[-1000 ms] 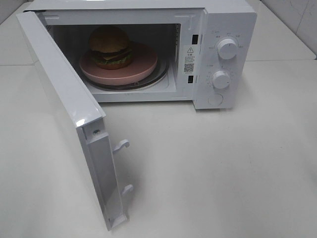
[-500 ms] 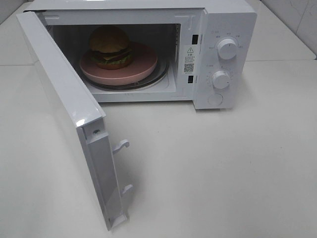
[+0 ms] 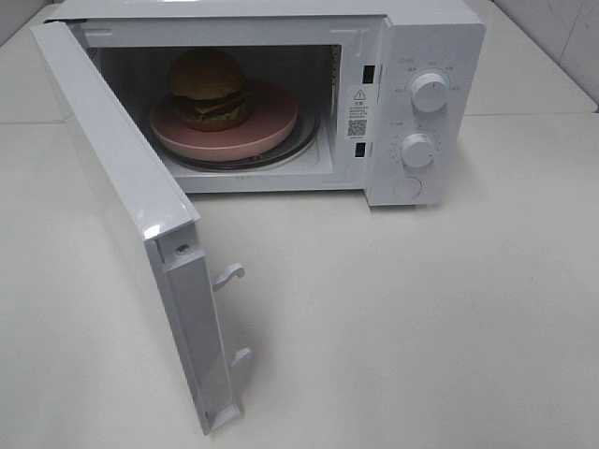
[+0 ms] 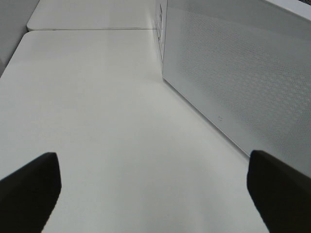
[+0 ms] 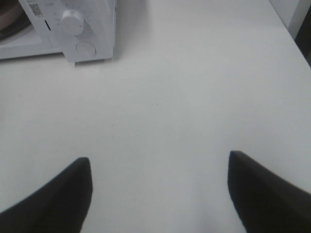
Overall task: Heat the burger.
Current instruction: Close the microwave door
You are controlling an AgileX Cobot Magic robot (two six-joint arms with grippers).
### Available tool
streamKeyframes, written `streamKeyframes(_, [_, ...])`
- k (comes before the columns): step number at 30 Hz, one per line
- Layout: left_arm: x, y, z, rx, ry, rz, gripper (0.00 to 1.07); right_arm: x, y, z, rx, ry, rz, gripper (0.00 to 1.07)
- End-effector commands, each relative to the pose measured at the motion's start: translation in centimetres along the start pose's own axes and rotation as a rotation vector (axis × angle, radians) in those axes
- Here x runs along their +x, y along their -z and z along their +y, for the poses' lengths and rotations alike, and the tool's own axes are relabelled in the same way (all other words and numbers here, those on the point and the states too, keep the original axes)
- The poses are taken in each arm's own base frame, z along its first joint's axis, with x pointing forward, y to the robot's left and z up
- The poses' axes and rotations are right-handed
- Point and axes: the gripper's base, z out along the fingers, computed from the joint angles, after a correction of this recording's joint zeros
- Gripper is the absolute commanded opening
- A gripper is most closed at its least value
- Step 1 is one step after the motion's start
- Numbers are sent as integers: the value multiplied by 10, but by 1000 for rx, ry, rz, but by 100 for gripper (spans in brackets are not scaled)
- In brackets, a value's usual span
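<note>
Table (image 4: 97, 97) beneath two wide-open, empty pincers (image 4: 153, 162) (image 5: 158, 159)

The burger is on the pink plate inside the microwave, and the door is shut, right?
No, the door stands wide open, not shut; the exterior high view shows it. The burger is on the pink plate inside the microwave.

the microwave (image 3: 435, 37) looks like smooth white plastic with a soft shine. its door (image 3: 122, 178) is glossy along the edge, and its outer face shows a fine dotted mesh. the table (image 3: 421, 327) is smooth, white and nearly matt. the plate (image 3: 276, 117) is pink and matt. the burger (image 3: 206, 75) has a dull brown bun. the left gripper (image 4: 154, 191) and the right gripper (image 5: 158, 191) have black matt fingers (image 4: 29, 189).
</note>
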Motion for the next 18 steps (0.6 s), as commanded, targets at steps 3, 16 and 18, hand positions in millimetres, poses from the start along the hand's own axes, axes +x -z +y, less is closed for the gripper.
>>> streamKeyframes(3, [2,1,0,-4,0,-10,95,6,9,1,-8,11,-79,76])
streamKeyframes(16, [2,1,0,-4,0,-8,95,12,17,-1,-63,42,-144,77])
streamKeyframes(18, [2,1,0,-4,0,-8,95,12,17,-1,-64,42,-144,77])
